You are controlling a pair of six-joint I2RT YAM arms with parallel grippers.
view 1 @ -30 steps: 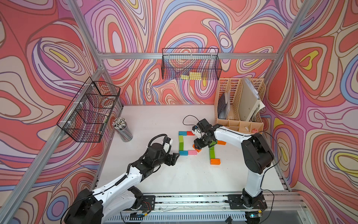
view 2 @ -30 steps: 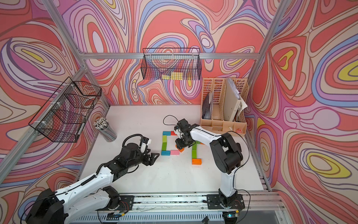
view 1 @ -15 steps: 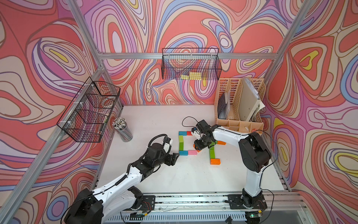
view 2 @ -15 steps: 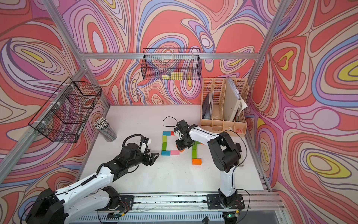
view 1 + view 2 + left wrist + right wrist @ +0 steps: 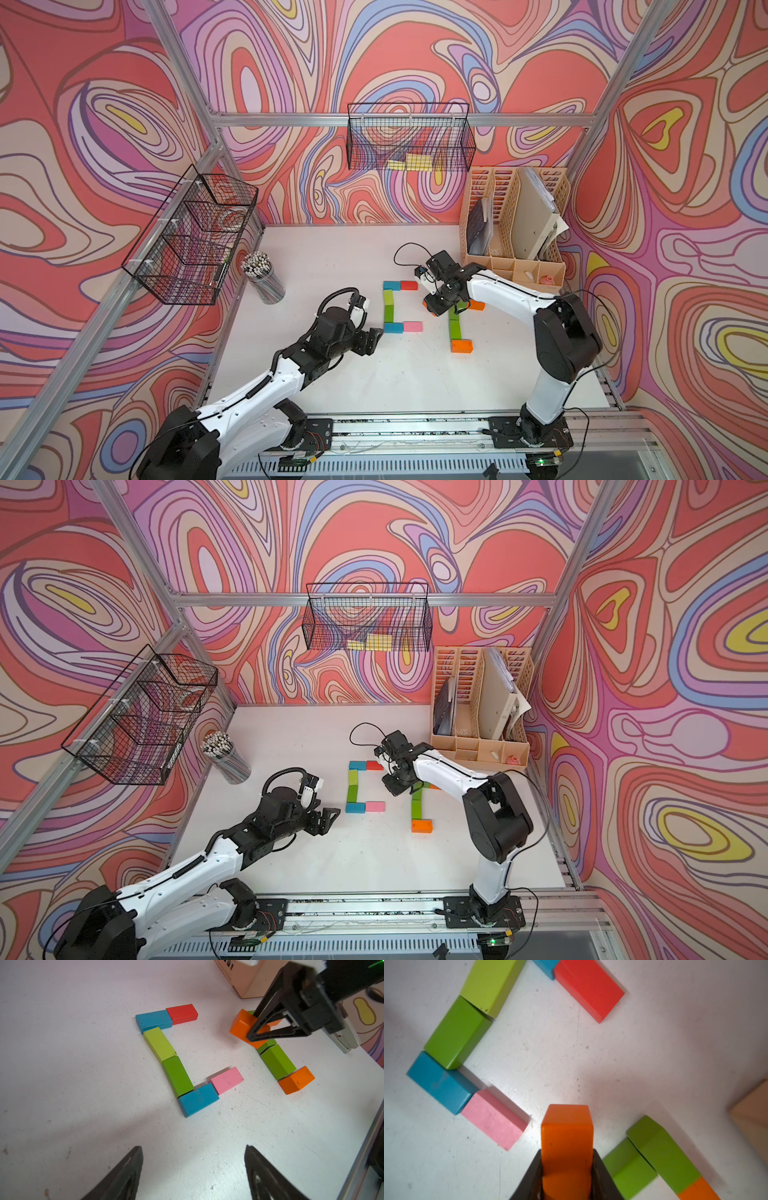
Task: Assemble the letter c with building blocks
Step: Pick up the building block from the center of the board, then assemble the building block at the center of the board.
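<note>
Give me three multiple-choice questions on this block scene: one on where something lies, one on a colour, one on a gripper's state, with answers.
1. Where does the pink block lie? A) touching a blue block B) in a wire basket C) atop the red block
2. What colour is the block in the right gripper? A) green B) orange C) blue
3. The left gripper is: A) open, empty B) shut, empty C) holding the pink block

1 A, the two meet on the table. 2 B, an orange block sits between its jaws. 3 A, its jaws stand wide apart, nothing between.
</note>
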